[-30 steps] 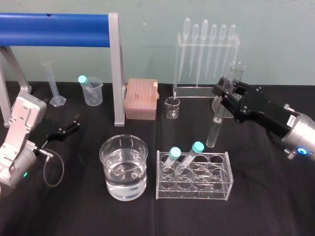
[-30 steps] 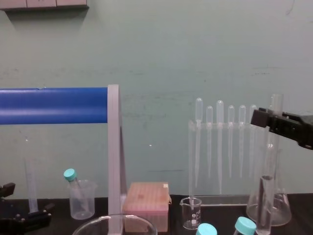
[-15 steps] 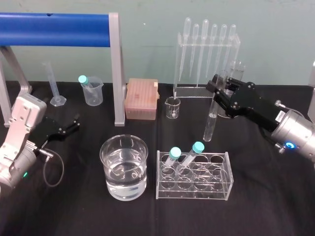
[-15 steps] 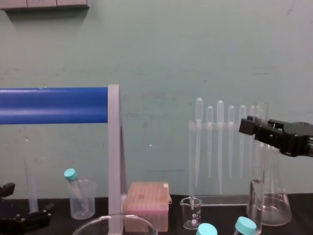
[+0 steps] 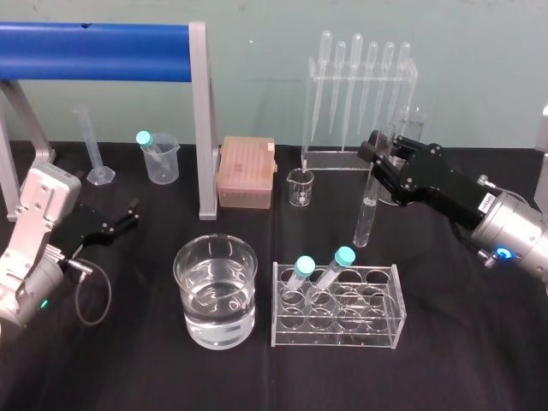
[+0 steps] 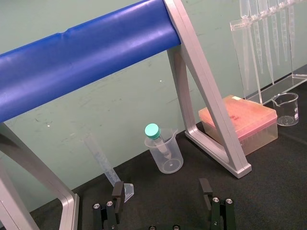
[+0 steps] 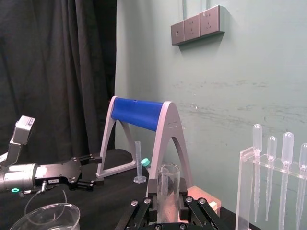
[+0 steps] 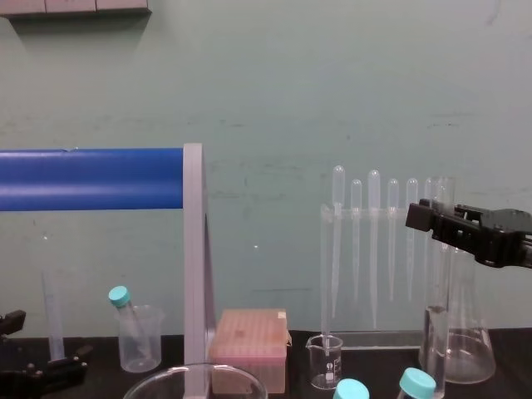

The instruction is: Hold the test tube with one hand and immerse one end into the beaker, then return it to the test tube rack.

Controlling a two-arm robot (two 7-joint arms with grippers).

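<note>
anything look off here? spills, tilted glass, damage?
No spill or breakage visible. The right gripper holds the test tube slightly tilted above the table, behind the rack. Two teal-capped tubes lean in the rack, resting, not falling. The left gripper sits parked and open at the left.

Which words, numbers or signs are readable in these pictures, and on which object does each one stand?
No text is readable.
On the right arm, behind the right pincer holding the test tube, a white label: too small to read.
Scale marks on the small beaker: too blurred to read.
</note>
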